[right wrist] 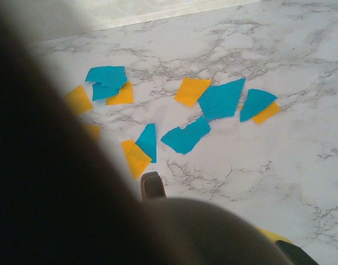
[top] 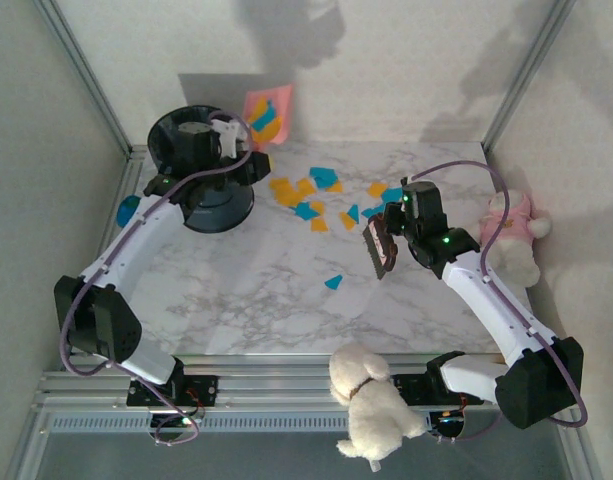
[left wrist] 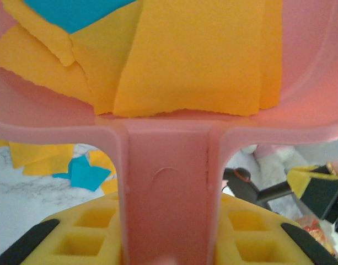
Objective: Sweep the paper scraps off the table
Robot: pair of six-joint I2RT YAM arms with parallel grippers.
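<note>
Left fingers: shut tight on the handle of the pink dustpan.
Right fingers: shut on a dark brush.
Paper scraps: most lie on the worktop, between both arms, just beside the brush. Some orange and blue ones sit in the held-up dustpan.

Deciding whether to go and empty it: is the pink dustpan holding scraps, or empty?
Holding scraps. In the left wrist view, several orange paper scraps and a teal one lie in the tray of the dustpan.
</note>
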